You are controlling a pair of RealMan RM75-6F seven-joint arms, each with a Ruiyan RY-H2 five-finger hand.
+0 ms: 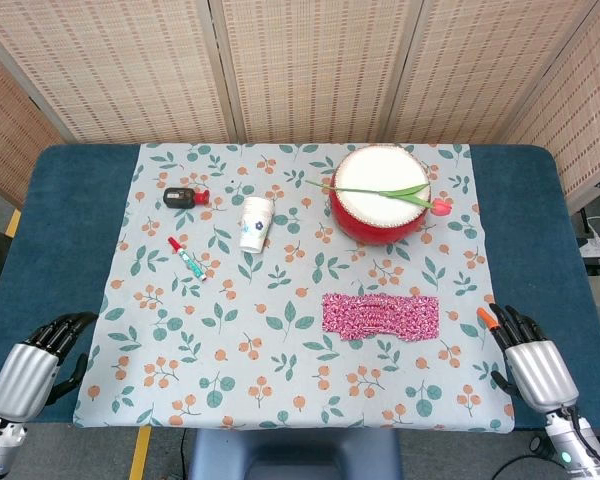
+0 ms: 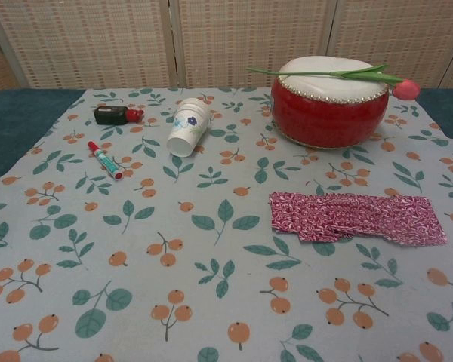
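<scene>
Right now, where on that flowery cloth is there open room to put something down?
The near half of the cloth, left of the pink fabric, lies bare. The far side is crowded: drum with tulip, cup, pen.

Both arms are cut off by the head view's near edge, and the small dark item (image 1: 180, 197) far left is too small to identify.

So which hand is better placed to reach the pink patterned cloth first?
Probably the right hand. It rests at the table's near right edge, and the pink patterned cloth lies right of centre, nearer to it. The left hand sits at the far left edge, with open tablecloth between.
</scene>
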